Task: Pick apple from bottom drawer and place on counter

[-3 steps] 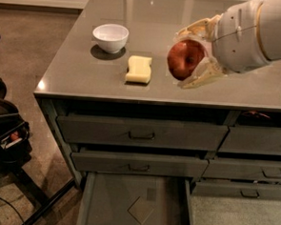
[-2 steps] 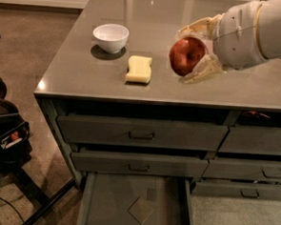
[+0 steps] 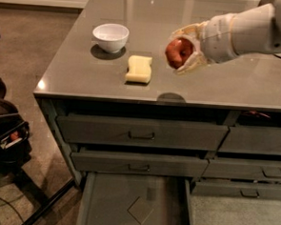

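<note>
My gripper reaches in from the right on a white arm and is shut on the red apple, holding it in the air above the front part of the glossy grey-brown counter. A round shadow lies on the counter below it, near the front edge. The pale fingers wrap around the apple above and below. The bottom drawer stands pulled open at the bottom of the view; its grey floor shows a diamond-shaped mark and a small dark rectangle.
A white bowl stands at the counter's left. A pale yellow sponge lies just left of the apple. Closed dark drawer fronts with handles sit under the counter. Dark equipment stands on the floor at left.
My gripper has carried the apple a little lower and farther in over the counter, and the arm has stretched out more level.
</note>
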